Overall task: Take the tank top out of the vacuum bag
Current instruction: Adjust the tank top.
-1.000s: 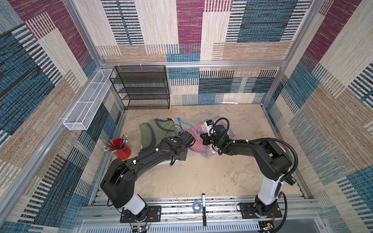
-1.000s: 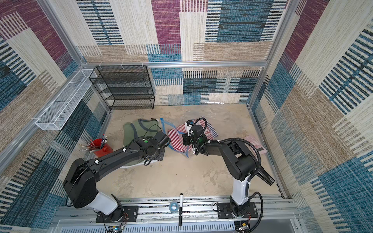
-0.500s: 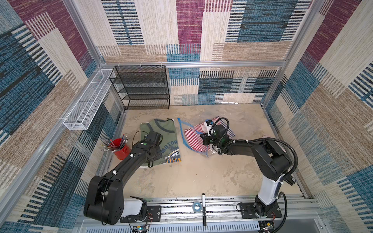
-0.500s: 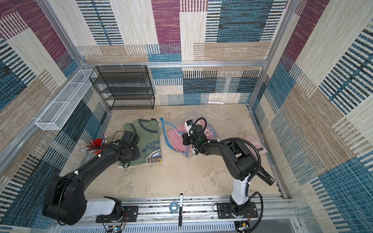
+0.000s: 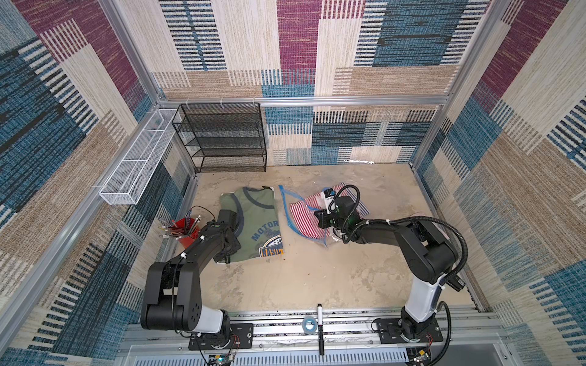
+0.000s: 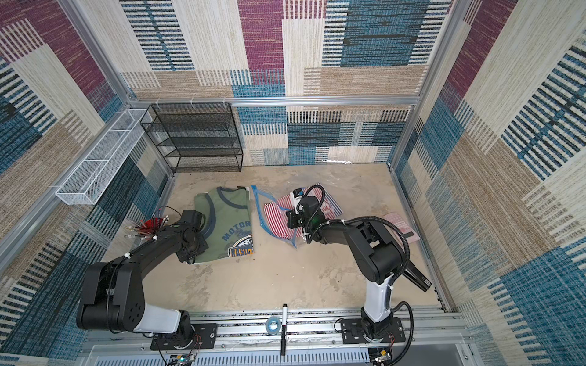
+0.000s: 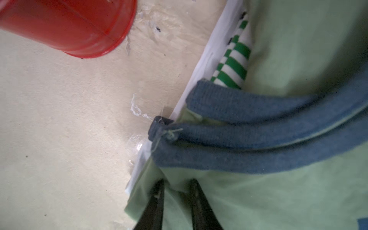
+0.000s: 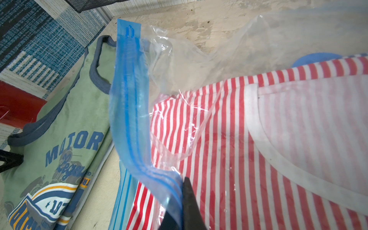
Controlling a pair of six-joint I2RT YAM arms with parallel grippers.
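- Desk (image 5: 317, 285): one beige, scuffed surface that carries everything below.
- Arms: two, both black, reaching in from the near rail. The left one is over the green cloth and the right one is over the bag.
- Black mesh rack (image 5: 222, 139): one, against the back wall. One white wire basket (image 5: 136, 171) hangs on the side wall beside it.
- Vacuum bag (image 5: 301, 196): one, clear and crinkled, lying right of the desk's middle. Its blue zip strip (image 8: 129, 99) runs along the edge nearest the green cloth. A round blue valve (image 8: 314, 58) shows past the striped cloth.
- Green tank top (image 5: 257, 221): one, out of the bag, spread flat just beside the zip strip. A white cloth with green stripes (image 7: 233, 65) peeks from under its edge.
- Red-striped top (image 5: 306, 218): one, with white trim, lying inside the bag.
- Pink sheet (image 6: 400, 226): one, by the right wall.
- Red cup (image 5: 185, 234): one, holding pencils, near the tank top but apart from it.
- Right tool (image 8: 179, 199): clamped tight on the zip strip, holding that stretch arched off the desk.
- Left tool (image 7: 177, 181): jaws narrowly apart at the tank top's side edge, with no fabric pinched between the two fingers.
- Marker (image 5: 320, 326): one, on the near rail.
- Tape roll (image 5: 309, 324): one, touching the marker.
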